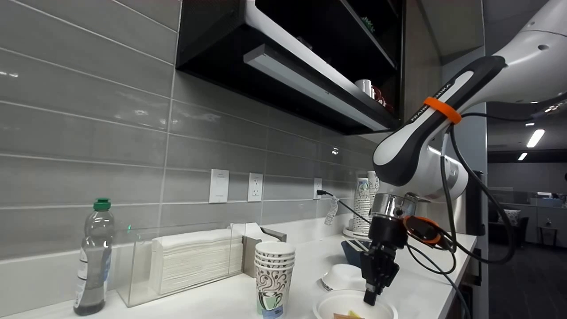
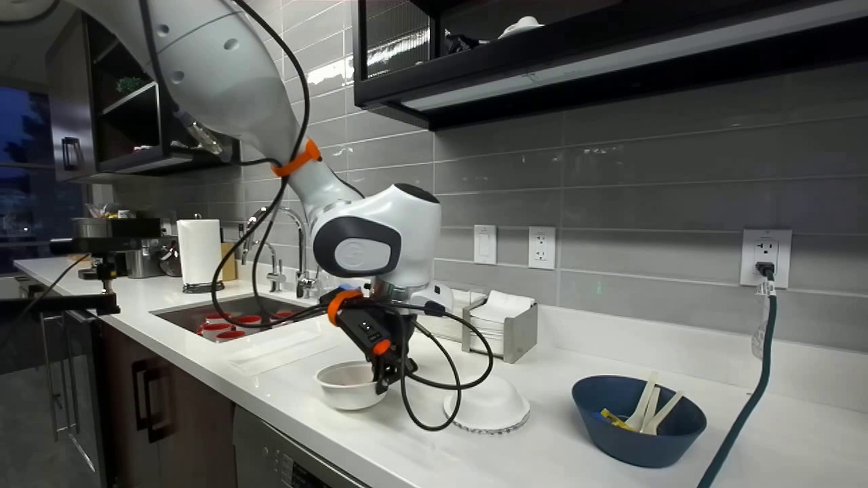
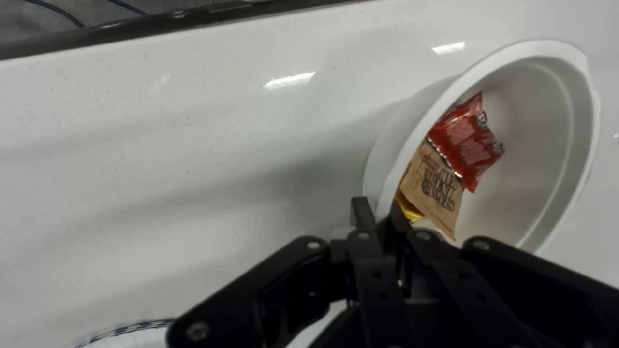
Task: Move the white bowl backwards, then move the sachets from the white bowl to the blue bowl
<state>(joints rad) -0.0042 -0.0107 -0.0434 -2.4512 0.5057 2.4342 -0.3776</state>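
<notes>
Jaws of gripper (image 3: 381, 215): clamped on rim of white bowl (image 3: 532, 116), one finger (image 3: 361, 212) outside, one inside. White bowl: near front edge of counter (image 2: 542, 451); whether base touches, hard to tell. Contents: red sachet (image 3: 468, 140), tan sachet (image 3: 433, 186), yellow sachet (image 3: 411, 210), last partly covered. Upturned white dish (image 2: 495, 403): beside white bowl. Blue bowl (image 2: 644, 451): past dish, well apart from gripper, holding pale utensils (image 2: 643, 405) and second yellow sachet (image 2: 614, 419). Paper-cup stack (image 1: 273, 277): upright, near white bowl.

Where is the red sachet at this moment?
In the wrist view, the red sachet lies right of the picture's centre, inside the white bowl, its lower left edge against the brown sachet.
</notes>
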